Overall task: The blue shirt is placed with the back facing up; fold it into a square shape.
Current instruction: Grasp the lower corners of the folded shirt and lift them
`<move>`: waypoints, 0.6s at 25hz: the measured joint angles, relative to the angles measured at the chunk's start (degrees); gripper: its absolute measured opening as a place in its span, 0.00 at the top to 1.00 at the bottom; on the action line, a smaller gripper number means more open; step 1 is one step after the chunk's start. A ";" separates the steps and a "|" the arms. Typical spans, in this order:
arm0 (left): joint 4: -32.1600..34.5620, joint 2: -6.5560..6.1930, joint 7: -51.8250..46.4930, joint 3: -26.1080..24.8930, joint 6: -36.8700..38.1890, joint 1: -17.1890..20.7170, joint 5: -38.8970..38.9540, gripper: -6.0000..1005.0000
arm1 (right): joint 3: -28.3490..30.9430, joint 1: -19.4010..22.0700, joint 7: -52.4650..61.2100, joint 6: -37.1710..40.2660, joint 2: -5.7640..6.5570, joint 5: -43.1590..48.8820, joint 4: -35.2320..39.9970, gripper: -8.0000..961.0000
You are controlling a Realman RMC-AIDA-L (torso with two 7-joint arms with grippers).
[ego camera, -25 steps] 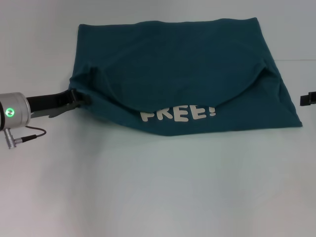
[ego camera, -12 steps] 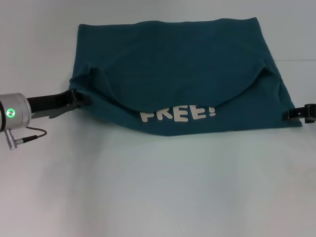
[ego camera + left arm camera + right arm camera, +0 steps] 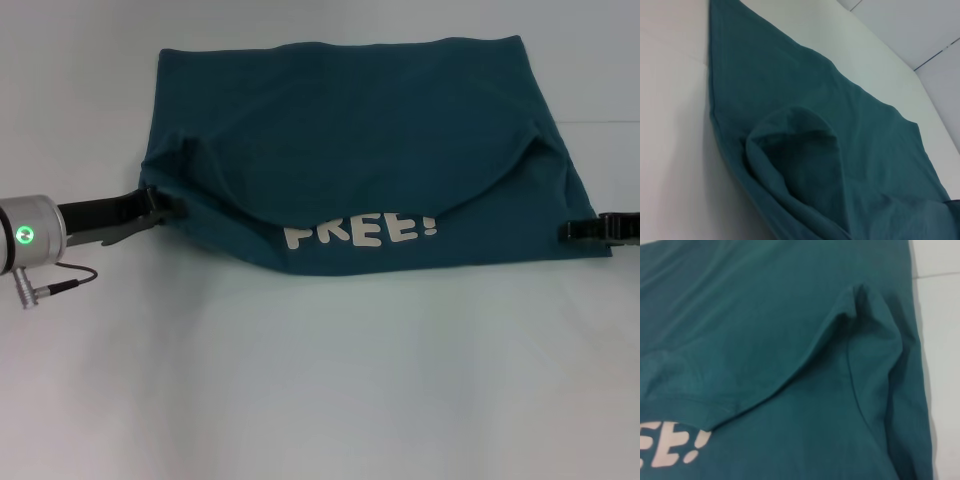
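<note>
Head view: blue shirt (image 3: 350,140) spread on the white desk (image 3: 320,380), partly folded, upper layer doubled toward the near side, pale lettering "FREE!" (image 3: 360,231) showing below the curved fold. Left gripper (image 3: 160,203) at the shirt's left edge, clamped on bunched cloth. Right gripper (image 3: 578,230) low at the shirt's right near corner, finger spread unclear.

Left wrist view: teal cloth with a rounded, puckered fold, desk beside it.

Right wrist view: fold ridge, part of the lettering.
</note>
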State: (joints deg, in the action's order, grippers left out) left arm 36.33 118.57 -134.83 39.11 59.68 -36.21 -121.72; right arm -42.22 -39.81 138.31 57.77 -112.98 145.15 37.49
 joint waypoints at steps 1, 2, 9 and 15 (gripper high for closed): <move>-0.05 0.00 0.01 -0.03 -0.03 0.00 0.00 0.96 | -0.32 0.00 0.00 -0.68 -0.09 0.01 -0.51 0.19; -0.07 0.00 0.02 -0.03 -0.03 0.01 0.00 0.96 | -0.65 0.00 0.00 -1.54 -0.20 0.01 -0.93 0.19; -0.15 0.00 0.05 0.00 -0.03 0.30 0.00 0.96 | -1.60 -0.04 -0.06 -5.00 -0.88 0.01 -1.78 0.19; -0.20 0.06 0.05 -0.05 -0.38 0.62 0.00 0.96 | -1.91 -0.90 -0.74 -4.83 -1.76 -0.41 -2.34 0.20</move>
State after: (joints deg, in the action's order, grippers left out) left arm 36.13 118.63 -134.78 39.06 59.30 -35.60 -121.72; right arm -44.14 -40.71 137.56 52.95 -114.74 144.74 35.15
